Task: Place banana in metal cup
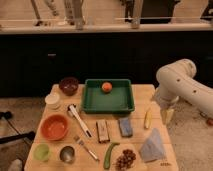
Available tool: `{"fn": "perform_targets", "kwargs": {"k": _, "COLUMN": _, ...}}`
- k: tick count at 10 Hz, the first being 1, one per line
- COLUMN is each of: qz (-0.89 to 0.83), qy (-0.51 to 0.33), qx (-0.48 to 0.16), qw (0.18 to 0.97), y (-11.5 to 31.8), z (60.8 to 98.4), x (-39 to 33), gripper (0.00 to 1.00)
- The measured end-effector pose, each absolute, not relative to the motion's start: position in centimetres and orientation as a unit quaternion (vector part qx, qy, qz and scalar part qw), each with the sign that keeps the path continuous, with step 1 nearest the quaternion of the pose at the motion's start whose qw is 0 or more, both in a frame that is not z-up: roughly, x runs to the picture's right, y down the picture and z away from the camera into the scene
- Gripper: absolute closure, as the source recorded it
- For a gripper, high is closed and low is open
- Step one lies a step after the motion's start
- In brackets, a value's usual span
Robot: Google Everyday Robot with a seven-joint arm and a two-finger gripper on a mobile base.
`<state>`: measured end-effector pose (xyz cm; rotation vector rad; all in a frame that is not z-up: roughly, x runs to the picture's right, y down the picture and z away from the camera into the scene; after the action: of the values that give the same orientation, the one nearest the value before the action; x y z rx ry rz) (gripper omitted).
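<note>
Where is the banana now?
Camera view: the banana lies on the table, right side, between the blue sponge and the gripper hanging just off the edge.

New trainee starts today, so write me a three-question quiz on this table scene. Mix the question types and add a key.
1. True or false: the banana already lies inside the metal cup.
2. Multiple choice: what sits in the green tray? A) an orange fruit B) the cucumber C) the grapes
3. Fill in: in the camera view, the gripper hangs open and empty by the table's ___ edge, close to the banana.

Key:
1. False. The banana lies on the table near the gripper; the metal cup stands empty at the front left.
2. A.
3. Right.
</note>
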<state>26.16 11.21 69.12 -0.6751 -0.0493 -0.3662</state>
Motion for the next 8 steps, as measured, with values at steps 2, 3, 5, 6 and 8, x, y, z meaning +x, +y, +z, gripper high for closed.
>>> {"fn": "perform_targets", "kwargs": {"k": 2, "qz": -0.275, "qy": -0.046, "qx": -0.339, "qw": 0.899, "y": 11.2, "z": 70.1, "x": 24.6, "gripper": 0.20}}
{"fn": "perform_targets", "kwargs": {"k": 3, "qz": -0.303, "qy": -0.052, "qx": -0.343, "qw": 0.888, "y": 11.3, "z": 70.4, "x": 24.2, "gripper": 0.20}}
{"fn": "perform_targets", "kwargs": {"k": 5, "qz": -0.326, "qy": -0.057, "qx": -0.345, "qw": 0.878, "y": 11.4, "z": 70.6, "x": 23.9, "gripper": 0.20}}
{"fn": "perform_targets", "kwargs": {"k": 6, "qz": -0.326, "qy": -0.057, "qx": -0.346, "qw": 0.878, "y": 11.5, "z": 70.7, "x": 24.0, "gripper": 0.20}}
{"fn": "perform_targets", "kwargs": {"k": 8, "qz": -0.326, "qy": -0.057, "qx": -0.346, "qw": 0.878, "y": 11.5, "z": 70.7, "x": 24.0, "gripper": 0.20}}
